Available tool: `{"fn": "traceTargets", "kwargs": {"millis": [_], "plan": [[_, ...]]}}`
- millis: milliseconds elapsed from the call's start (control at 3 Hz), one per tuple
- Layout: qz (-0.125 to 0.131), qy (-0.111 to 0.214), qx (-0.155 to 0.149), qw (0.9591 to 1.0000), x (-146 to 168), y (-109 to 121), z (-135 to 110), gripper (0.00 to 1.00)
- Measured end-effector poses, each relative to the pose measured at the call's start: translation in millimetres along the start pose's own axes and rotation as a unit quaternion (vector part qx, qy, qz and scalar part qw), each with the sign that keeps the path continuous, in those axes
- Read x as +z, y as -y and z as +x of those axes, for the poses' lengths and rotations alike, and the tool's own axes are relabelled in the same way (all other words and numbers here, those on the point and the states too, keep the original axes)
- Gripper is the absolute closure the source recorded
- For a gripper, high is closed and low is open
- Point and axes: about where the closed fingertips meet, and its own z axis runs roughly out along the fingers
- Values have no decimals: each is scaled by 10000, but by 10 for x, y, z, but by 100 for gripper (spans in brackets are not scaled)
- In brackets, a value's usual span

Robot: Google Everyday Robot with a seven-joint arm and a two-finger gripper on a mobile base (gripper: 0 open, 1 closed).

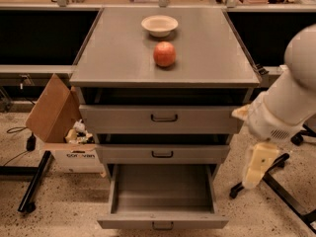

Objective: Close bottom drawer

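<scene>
At foot of grey cabinet [113,48], bottom drawer [160,194] pulled fully out. Off cabinet's right side as pictured, hand [256,168], touching nothing, grip wide open. Looks rigid, probably light-running; best pushed flat on front panel beside black handle [162,226].

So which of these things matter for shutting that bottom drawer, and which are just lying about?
For the job: bottom drawer, pulled open; hand, hanging right of the cabinet.
Just lying about: apple and bowl on the cabinet top; cardboard box on the floor at left.
</scene>
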Motion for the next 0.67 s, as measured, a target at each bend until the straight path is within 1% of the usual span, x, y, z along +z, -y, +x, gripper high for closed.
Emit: {"fn": "traceTargets", "kwargs": {"millis": [333, 667], "plan": [[-652, -65, -98, 9978, 974, -414, 178, 0], [-652, -65, -98, 9978, 975, -415, 178, 0]]}}
